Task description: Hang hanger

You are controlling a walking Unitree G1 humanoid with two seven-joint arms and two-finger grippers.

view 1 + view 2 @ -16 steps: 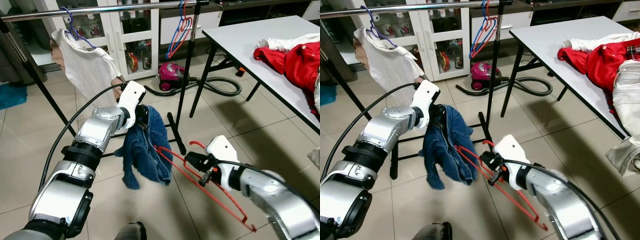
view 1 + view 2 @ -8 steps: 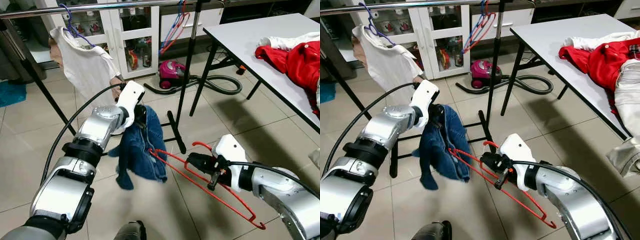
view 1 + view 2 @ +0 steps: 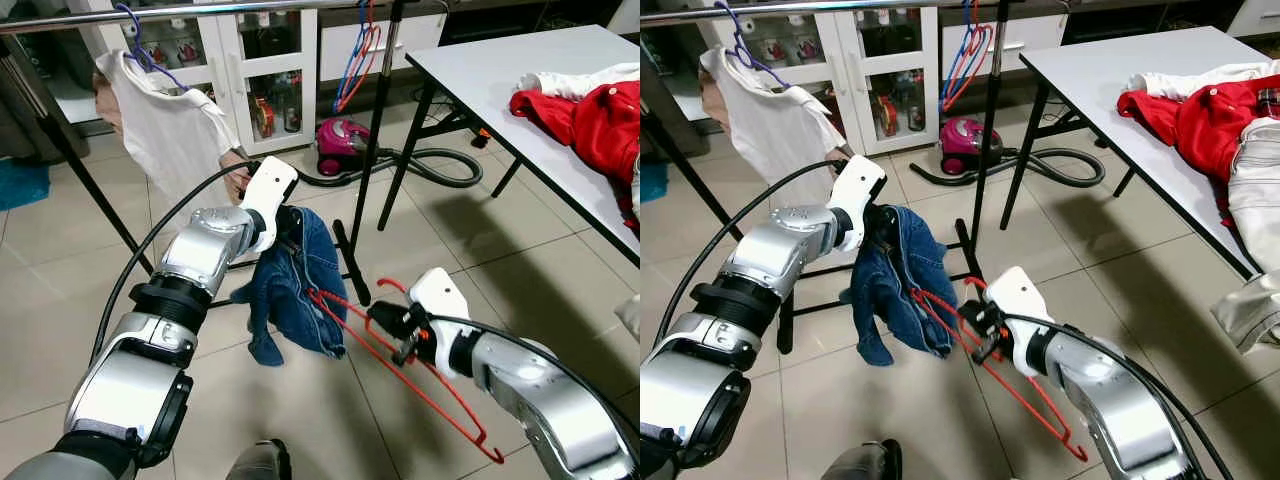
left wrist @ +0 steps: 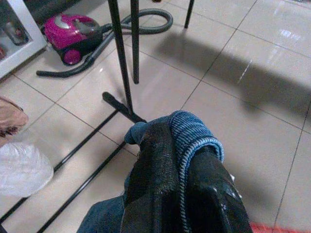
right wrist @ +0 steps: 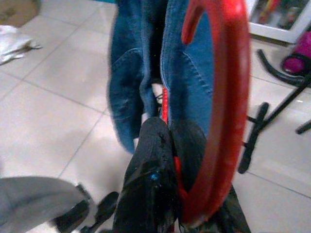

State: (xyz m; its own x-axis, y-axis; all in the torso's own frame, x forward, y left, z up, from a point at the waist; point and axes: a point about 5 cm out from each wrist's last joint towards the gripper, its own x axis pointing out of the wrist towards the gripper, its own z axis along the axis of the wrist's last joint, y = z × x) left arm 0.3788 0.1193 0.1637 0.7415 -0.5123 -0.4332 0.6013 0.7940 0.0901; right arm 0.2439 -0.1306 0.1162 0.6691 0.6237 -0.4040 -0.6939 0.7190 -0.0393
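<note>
Clothes rail [image 3: 200, 12] crossed top of scene, ends cut off by frame; white shirt [image 3: 170, 130] hung from it. Table [image 3: 500, 75] stood at right, right end out of frame, red garment [image 3: 590, 115] on it. Left gripper [image 4: 182, 160] was clamped on fold of jeans [image 3: 295, 285], holding them up over tiled floor; fingertips buried in denim. Right gripper [image 5: 165, 145] was closed on red hanger [image 3: 400, 375] near hook. Hanger's one end poked into jeans, tip hidden; other end low beside right arm.
</note>
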